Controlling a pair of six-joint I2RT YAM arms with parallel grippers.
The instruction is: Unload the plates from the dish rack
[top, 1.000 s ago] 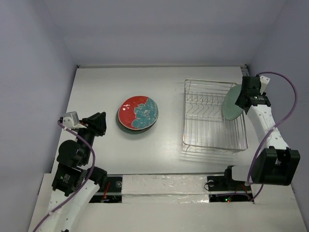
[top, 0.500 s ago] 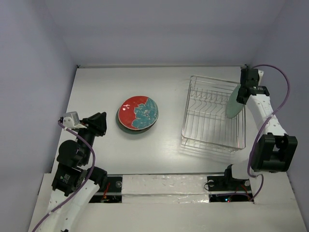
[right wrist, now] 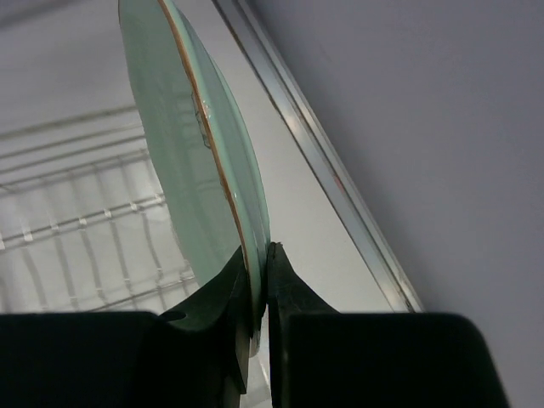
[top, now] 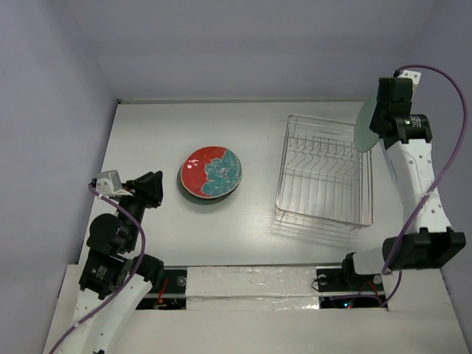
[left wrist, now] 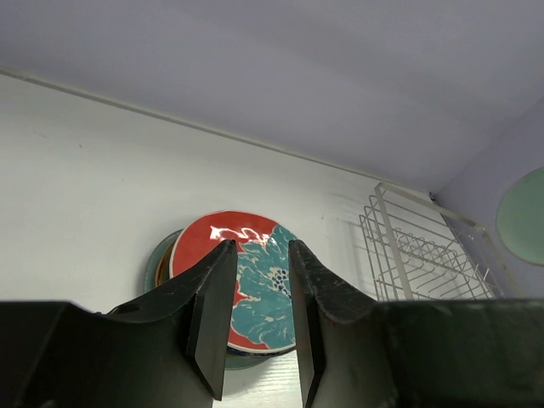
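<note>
Your right pincer (right wrist: 257, 259) has lifted the last green plate (right wrist: 183, 170) clear of the rack (top: 322, 173) at upper right, pinching its rim; only adding it to the pile (top: 212, 172) mid-frame remains, with your left pincer (left wrist: 261, 251) narrowly parted and empty.

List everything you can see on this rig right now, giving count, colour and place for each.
table: one, white, fills the workspace.
dish rack: one, silver wire, right side of the table, no plates in it.
plate stack: at least two, top one red and teal floral, dark green rim under it, centre-left of the table.
pale green plate: one, thin reddish rim, held on edge above the rack's far right corner.
left arm: one, black and white, near left, jaws apart and empty.
right arm: one, white and black, right side, jaws clamped on the pale green plate's rim.
</note>
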